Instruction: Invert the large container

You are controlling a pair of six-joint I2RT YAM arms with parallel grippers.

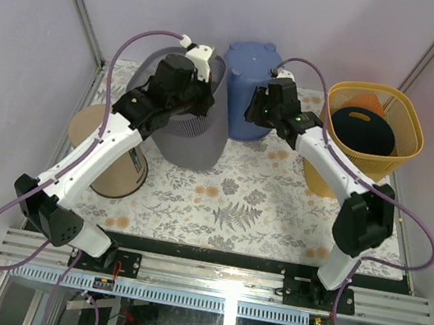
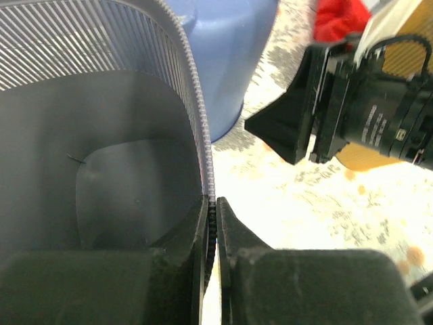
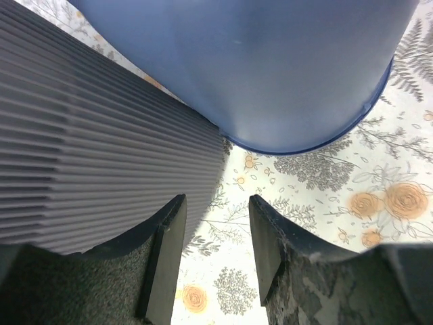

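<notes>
The large container is a grey ribbed bin [image 1: 196,138] at the back middle of the table; it looks tilted. My left gripper [image 1: 207,102] is shut on its right rim [image 2: 196,101], one finger inside and one outside [image 2: 213,203]; the left wrist view shows the bin's empty inside [image 2: 122,196]. My right gripper [image 1: 252,112] is open and empty [image 3: 216,210], well above the mat, between the bin's ribbed outer wall [image 3: 101,149] and a blue bucket [image 3: 270,61]. It touches neither that I can see.
The blue bucket [image 1: 248,89] stands just to the right of the grey bin. A yellow mesh basket [image 1: 397,155] holding a black item [image 1: 362,130] is at the back right. A brown cylinder [image 1: 109,157] lies at the left. The flowered mat [image 1: 234,207] covers the table.
</notes>
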